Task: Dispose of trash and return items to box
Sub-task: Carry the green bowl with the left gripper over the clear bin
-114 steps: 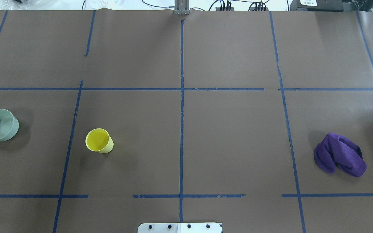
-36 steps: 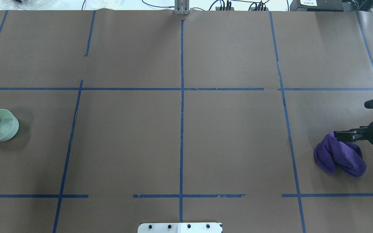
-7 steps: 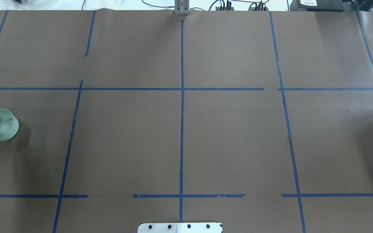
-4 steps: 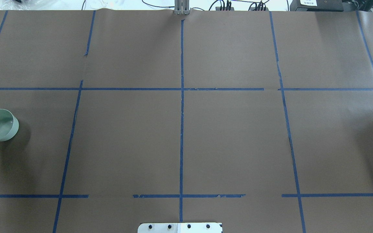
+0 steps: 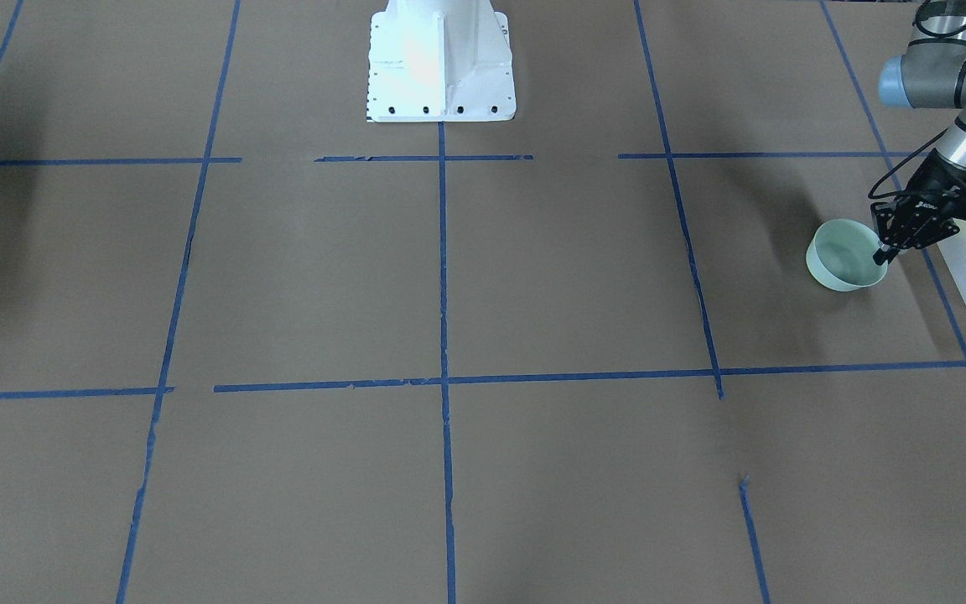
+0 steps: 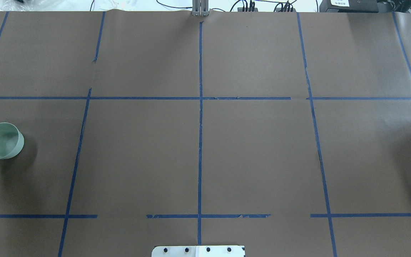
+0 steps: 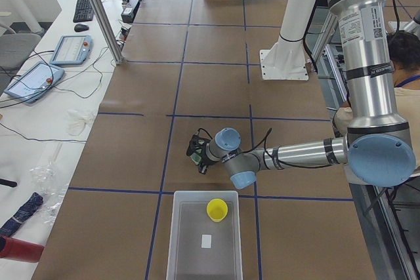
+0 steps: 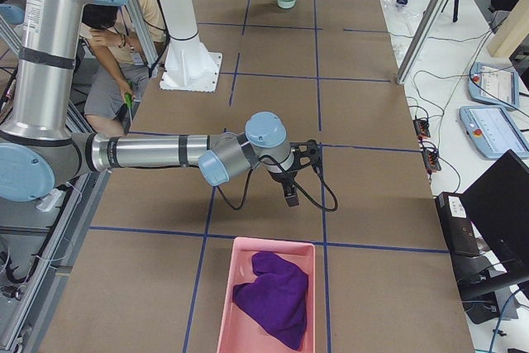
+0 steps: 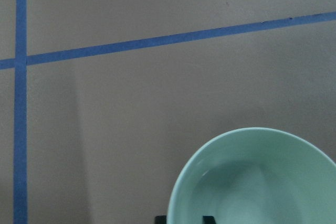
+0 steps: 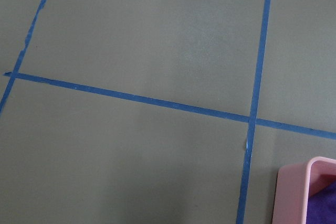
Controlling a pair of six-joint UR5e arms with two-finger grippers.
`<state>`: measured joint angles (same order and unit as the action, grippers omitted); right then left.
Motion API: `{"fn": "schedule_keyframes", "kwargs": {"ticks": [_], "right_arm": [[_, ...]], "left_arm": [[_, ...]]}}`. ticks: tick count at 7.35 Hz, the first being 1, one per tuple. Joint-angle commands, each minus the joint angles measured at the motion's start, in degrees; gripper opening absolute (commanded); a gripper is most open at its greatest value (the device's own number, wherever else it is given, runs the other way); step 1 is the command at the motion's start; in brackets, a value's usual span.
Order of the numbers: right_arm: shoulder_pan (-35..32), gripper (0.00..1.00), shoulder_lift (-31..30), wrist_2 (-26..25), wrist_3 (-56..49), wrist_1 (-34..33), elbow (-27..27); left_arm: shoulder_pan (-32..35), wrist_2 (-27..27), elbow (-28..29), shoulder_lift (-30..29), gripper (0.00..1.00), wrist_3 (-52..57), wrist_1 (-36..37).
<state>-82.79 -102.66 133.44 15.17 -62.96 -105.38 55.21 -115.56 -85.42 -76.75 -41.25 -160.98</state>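
The pale mint-green bowl (image 5: 843,267) stands at the table's left end, slightly tilted; it also shows in the overhead view (image 6: 3,141) and the left wrist view (image 9: 262,182). My left gripper (image 5: 881,254) is shut on the bowl's rim, one finger inside and one outside. The fingertips (image 9: 208,219) show at the bottom of the wrist view. The yellow cup (image 7: 217,209) stands in the translucent bin (image 7: 223,257) just beyond the bowl. My right gripper (image 8: 291,196) hovers above the table near a pink bin; it is open.
The purple cloth (image 8: 277,295) lies in the pink bin (image 8: 227,320) at the table's right end. The white robot base (image 5: 439,63) stands at the near middle edge. A person (image 8: 116,39) sits behind the robot. Blue tape lines cross the brown table cover.
The left gripper's finger came in over the bowl's rim, and the bowl has shifted a little right and tilted. The cup and cloth left the table earlier.
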Motion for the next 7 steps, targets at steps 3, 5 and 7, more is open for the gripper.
{"fn": "schedule_keyframes", "kwargs": {"ticks": [3, 5, 7], "right_arm": [[0.0, 1.0, -0.7, -0.02, -0.05, 0.91, 0.0], [0.0, 1.0, -0.79, -0.11, -0.14, 0.91, 0.09], [0.0, 1.0, -0.79, -0.55, -0.14, 0.91, 0.0]], "left_arm": [[11.71, -21.51, -5.02, 2.66, 0.0, 15.87, 3.9], [20.94, -24.27, -8.86, 2.49, 0.0, 33.15, 18.94], [33.49, -24.11, -8.98, 0.22, 0.0, 55.91, 38.28]]}}
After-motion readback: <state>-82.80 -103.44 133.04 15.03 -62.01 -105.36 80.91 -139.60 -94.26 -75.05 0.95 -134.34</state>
